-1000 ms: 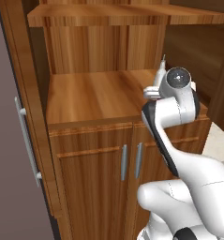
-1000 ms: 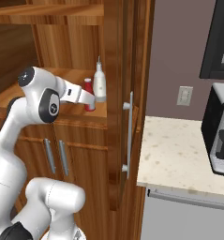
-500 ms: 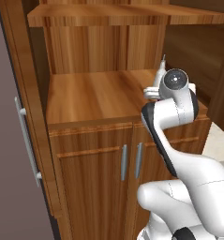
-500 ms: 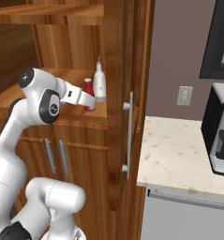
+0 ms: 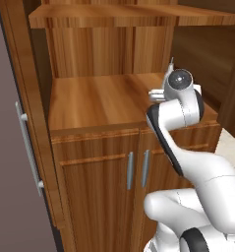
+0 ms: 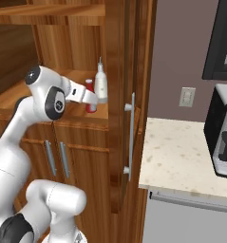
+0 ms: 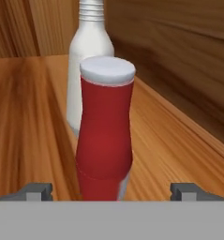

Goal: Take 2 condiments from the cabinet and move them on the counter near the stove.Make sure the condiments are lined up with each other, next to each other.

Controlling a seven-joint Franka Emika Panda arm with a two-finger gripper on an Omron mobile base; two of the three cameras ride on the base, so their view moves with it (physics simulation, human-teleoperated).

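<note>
We have the gripper [image 7: 111,192] spread wide, holding nothing, its tips either side of the red bottle [image 7: 105,136] without touching it. That bottle stands upright near the right front corner of the cabinet [image 6: 117,71] shelf, the whitish bottle [image 7: 89,61] just behind. It looks like light, stiff, smooth plastic, likely slippery, so we would clamp it at the narrowed waist below the cap.
</note>
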